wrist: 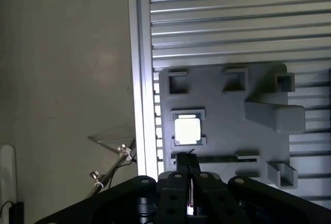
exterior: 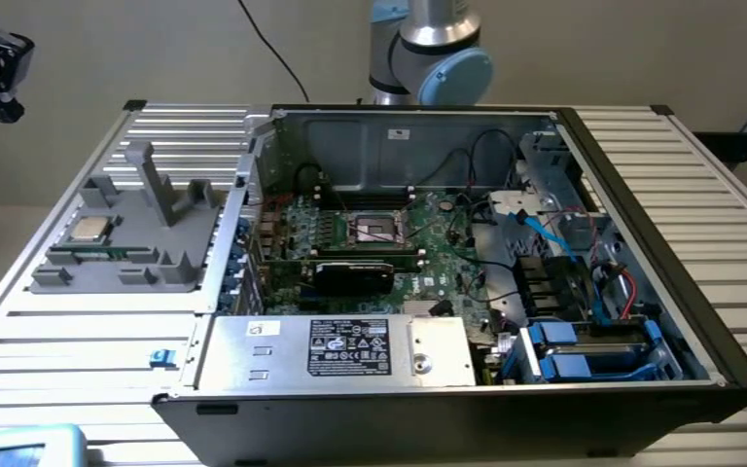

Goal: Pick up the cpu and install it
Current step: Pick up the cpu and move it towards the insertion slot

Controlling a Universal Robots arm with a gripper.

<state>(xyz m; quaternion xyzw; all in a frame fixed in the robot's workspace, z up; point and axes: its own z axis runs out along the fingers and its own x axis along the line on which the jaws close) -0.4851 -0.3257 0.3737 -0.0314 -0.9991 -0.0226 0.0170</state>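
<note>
The cpu [wrist: 187,130] lies in a recess of the holder block [wrist: 227,131], just ahead of the pincer [wrist: 189,190] and apart from it. The block rests on the worktop [wrist: 232,22], near its edge, and the worktop runs on beyond the block. At the exterior view's right of the block stands the open computer case [exterior: 400,146], with the socket [exterior: 376,230] on the board inside.

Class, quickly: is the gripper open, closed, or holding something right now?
Gripper: closed, not holding the cpu, which lies on the grey holder.
</note>
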